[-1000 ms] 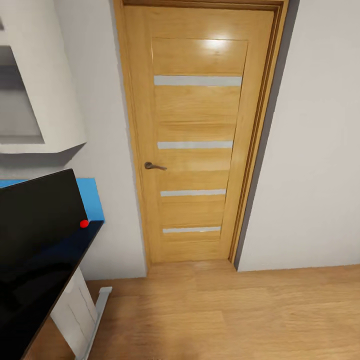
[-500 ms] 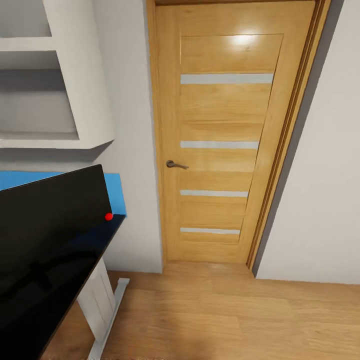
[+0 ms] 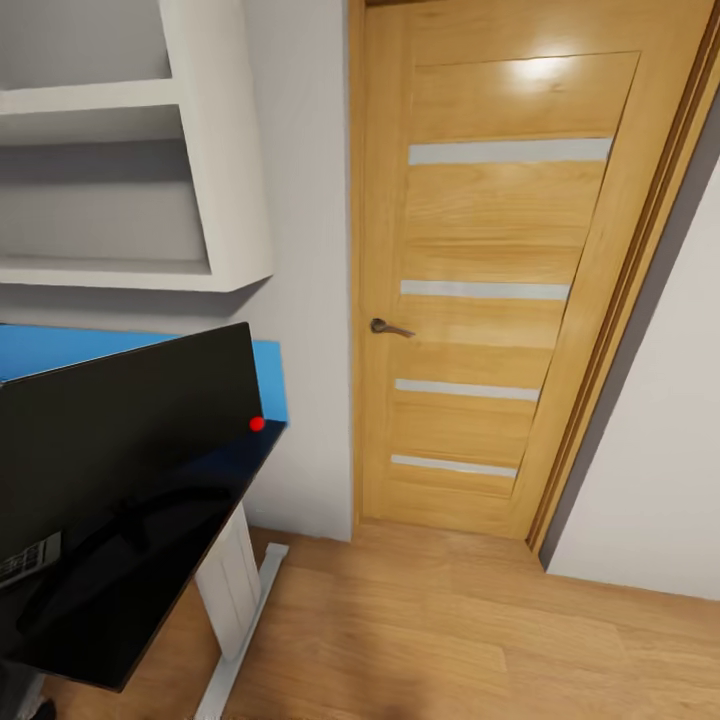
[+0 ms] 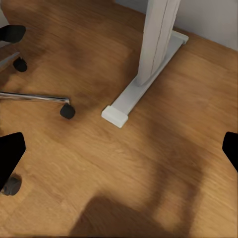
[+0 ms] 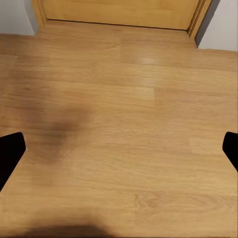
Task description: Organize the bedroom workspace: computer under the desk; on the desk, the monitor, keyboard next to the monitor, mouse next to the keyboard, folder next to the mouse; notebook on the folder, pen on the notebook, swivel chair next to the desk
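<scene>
While both claws hang released over bare floor, the monitor [image 3: 130, 440] stands on the counter [image 3: 150, 590] with the keyboard [image 3: 30, 558] beside it — approach step; next, locate the mouse.

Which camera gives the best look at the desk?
The head view: it shows the desk with its glossy black top, blue back panel and one white leg. The left wrist view catches that leg and flat foot on the floor. The right wrist view looks at wooden floor.
</scene>
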Robot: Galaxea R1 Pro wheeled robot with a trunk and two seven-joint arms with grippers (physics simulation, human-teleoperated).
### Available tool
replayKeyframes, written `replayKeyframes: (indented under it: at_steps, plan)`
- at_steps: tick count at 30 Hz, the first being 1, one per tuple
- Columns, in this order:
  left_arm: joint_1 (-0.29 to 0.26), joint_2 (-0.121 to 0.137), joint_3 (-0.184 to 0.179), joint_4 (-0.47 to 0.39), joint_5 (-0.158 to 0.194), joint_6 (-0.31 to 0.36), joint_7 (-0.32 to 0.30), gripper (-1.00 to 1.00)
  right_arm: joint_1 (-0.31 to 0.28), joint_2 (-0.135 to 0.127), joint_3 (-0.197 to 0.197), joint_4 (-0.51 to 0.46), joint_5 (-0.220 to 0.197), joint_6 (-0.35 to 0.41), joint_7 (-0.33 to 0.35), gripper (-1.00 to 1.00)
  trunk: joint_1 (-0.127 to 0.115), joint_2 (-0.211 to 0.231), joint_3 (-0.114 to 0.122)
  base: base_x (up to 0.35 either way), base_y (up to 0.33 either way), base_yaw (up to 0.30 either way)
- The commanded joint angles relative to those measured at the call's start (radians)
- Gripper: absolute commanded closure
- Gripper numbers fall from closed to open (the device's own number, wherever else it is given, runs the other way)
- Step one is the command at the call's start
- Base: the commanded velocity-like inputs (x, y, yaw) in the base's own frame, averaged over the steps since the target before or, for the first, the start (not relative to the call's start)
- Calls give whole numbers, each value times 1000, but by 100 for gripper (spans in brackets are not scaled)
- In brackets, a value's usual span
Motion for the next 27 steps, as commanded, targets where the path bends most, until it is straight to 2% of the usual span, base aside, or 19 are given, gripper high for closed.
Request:
replayKeyframes:
  at_steps: [1,6,27]
  plan:
    - [1,0,5,-2,6,0,-10,-100,-1,4,-7,3,10,-2,-5,-100,0,-1,-1,0,0,239]
    - [1,2,5,-2,7,0,-10,-100,-1,17,-8,10,10,-2,-5,-100,0,-1,-4,0,0,240]
    - [1,3,5,-2,7,0,-9,-100,-1,19,-8,11,10,-2,-5,-100,0,-1,-18,0,0,249]
